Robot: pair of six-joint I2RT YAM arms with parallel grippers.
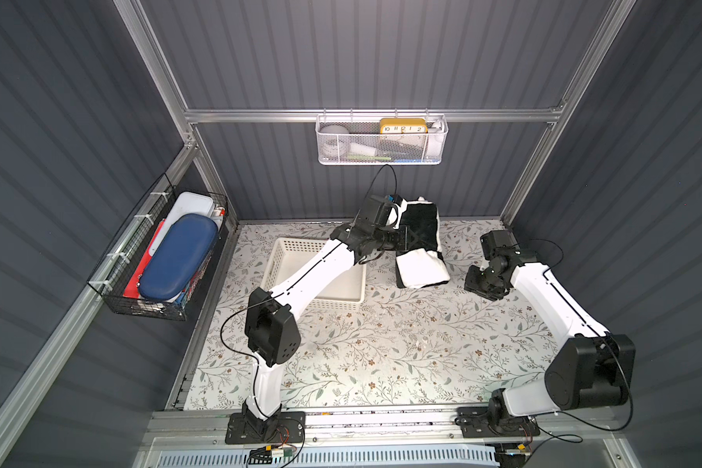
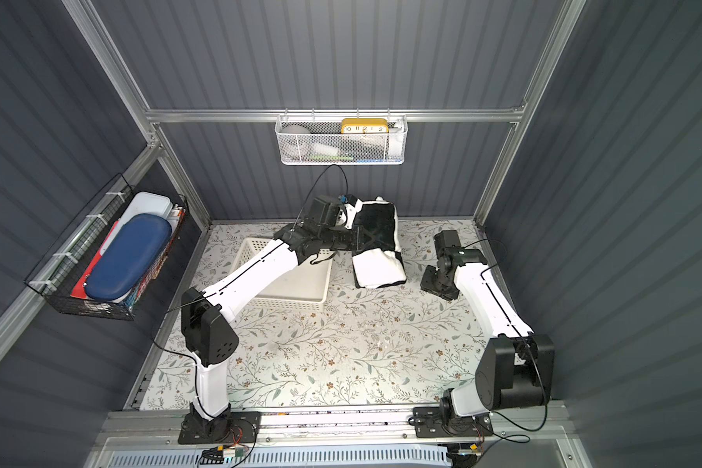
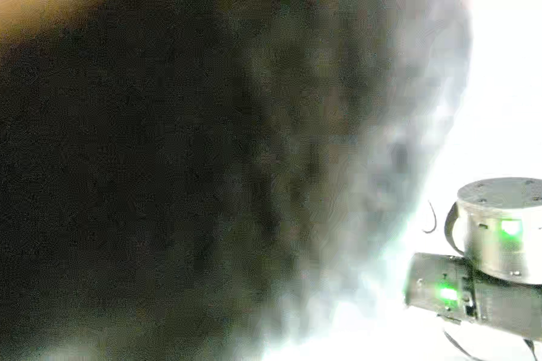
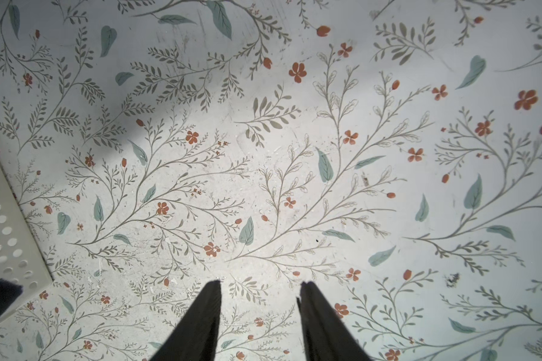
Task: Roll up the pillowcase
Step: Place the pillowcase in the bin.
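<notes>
Hanging from the left tool [image 1: 411,240], which looks clamped on it, the plush black-and-white checkered pillowcase [image 1: 422,267] seems folded over and loosely bunched near the far edge of the floral-covered bench [image 1: 381,344]. The right tool [image 4: 260,312] stands apart, empty.

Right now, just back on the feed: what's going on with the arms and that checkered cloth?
The left claw is closed on the checkered pillowcase at the back of the table. It holds the upper part up while the lower fold hangs above the floral table cover, beside the white basket. The right claw hangs open and empty over the cover, apart from the cloth. The pillowcase looks folded and bunched, not a neat roll yet.
</notes>
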